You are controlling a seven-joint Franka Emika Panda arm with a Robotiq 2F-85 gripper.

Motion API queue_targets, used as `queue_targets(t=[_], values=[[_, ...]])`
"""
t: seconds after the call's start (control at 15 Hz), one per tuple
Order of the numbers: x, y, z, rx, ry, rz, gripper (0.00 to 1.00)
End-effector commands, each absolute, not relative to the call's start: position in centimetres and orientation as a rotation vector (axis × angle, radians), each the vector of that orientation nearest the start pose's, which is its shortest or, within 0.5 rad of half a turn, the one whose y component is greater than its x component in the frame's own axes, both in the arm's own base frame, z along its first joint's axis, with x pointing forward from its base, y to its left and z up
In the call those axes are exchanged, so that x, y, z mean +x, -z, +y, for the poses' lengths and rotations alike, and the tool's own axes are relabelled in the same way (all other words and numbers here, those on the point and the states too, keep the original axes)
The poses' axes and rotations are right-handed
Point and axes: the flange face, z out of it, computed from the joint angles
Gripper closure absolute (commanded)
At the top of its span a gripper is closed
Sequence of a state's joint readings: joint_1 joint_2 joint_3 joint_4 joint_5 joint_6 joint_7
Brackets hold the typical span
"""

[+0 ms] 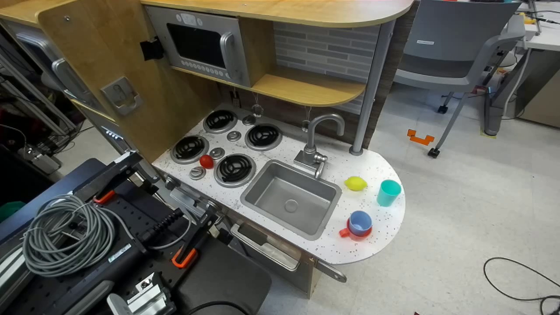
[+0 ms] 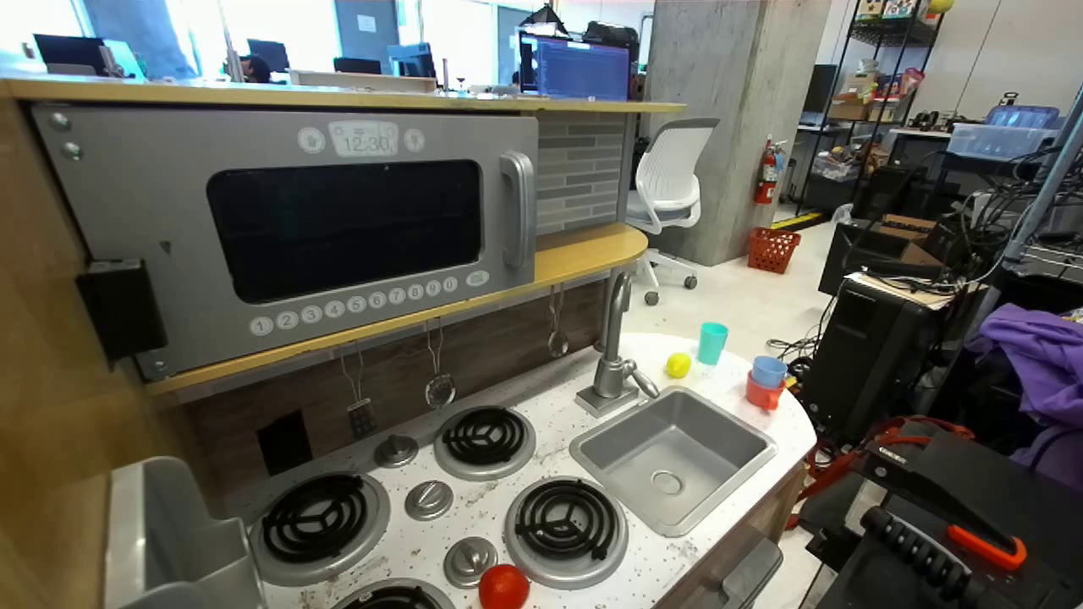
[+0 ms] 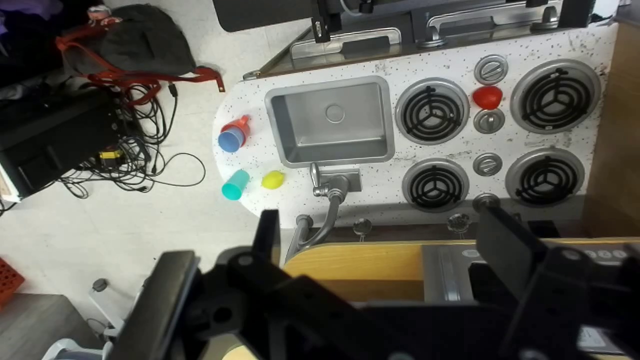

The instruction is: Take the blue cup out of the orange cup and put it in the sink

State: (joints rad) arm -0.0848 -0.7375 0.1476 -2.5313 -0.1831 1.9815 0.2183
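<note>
The blue cup sits upright in the orange cup, which looks red-orange and has a handle. They stand on the white counter beside the sink. The same blue cup and orange cup show in an exterior view, and the blue cup and orange cup in the wrist view. The grey sink is a rectangular basin, also in the wrist view. My gripper is open and empty, high above the toy kitchen and apart from the cups. It is outside both exterior views.
A teal cup and a yellow lemon stand near the cups. The faucet rises behind the sink. A wooden shelf and microwave overhang the counter's back. A red ball lies among the burners.
</note>
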Motion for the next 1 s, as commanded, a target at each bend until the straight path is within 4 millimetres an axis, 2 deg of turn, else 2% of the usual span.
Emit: queue_targets(t=[0.0, 0.13, 0.33, 0.47, 0.73, 0.93], values=[[35.4, -53.1, 1.2, -3.369, 0.341, 0.226, 0.0], [36.1, -53.1, 0.1, -3.363, 0.324, 0.242, 0.0], [37.9, -52.7, -2.8, -3.333, 0.258, 0.249, 0.0], [39.2, -52.3, -5.6, -3.306, 0.199, 0.229, 0.0], [42.5, -51.8, -12.5, -3.259, 0.105, 0.156, 0.0], [45.3, -49.6, -16.9, -3.255, 0.045, 0.133, 0.0]])
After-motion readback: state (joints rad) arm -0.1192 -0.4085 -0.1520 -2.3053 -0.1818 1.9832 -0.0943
